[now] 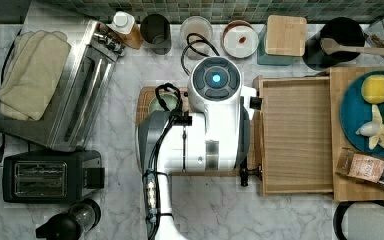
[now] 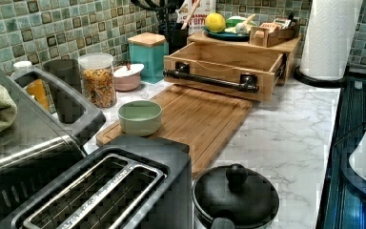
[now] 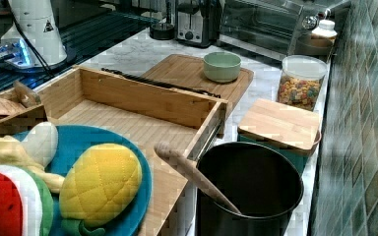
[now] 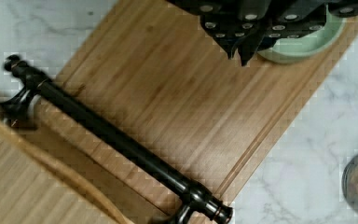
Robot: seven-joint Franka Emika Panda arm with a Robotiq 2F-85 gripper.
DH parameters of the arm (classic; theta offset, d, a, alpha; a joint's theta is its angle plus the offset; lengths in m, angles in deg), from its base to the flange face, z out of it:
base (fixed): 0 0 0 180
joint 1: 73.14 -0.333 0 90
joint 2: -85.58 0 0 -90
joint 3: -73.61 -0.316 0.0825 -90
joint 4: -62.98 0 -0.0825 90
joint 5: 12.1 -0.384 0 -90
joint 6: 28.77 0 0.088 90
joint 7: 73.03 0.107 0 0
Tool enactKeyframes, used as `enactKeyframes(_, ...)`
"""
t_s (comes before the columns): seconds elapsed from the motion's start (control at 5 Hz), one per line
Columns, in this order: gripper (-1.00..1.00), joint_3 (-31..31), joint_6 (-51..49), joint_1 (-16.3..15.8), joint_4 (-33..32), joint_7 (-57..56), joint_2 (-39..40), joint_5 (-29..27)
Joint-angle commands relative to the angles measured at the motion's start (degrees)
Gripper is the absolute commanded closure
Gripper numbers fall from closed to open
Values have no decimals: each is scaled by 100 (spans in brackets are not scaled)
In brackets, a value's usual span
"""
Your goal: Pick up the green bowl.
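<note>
Close under the wrist camera hang the gripper (image 4: 242, 51) fingertips, nearly together above cutting board (image 4: 177, 102); better spread wide, centred over green bowl (image 2: 140, 117) at board's corner, then lowered astride its rim

Kitchen counter setting. White marble-pattern countertop (image 1: 120, 150) backed by a green mosaic tile wall (image 2: 38, 28). Appliances along it: a steel toaster oven (image 1: 75, 90) with a folded towel (image 1: 30, 70) on top, and a black two-slot toaster (image 1: 45, 177). A bamboo cutting board (image 2: 200, 119) lies on the counter, with a jar of cereal (image 3: 301, 88) and a paper towel roll (image 2: 329, 33) nearby. A black utensil pot (image 3: 248, 191) holds a wooden spoon (image 3: 192, 172). A teal plate (image 1: 360, 115) carries plush toy fruit, so likely a staged kitchen.
</note>
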Motion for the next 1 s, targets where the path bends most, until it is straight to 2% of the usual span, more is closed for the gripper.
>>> enactKeyframes(0.2,100,-400,340,-361,-401,1369,-296,-140)
enactKeyframes(0.4,100,-464,755,-480,-527,1565,-332,-328)
enactKeyframes(0.6,-100,-485,1058,-559,-658,1804,-329,-219)
enactKeyframes(1.0,-100,-591,1265,-506,-691,2083,62,-92)
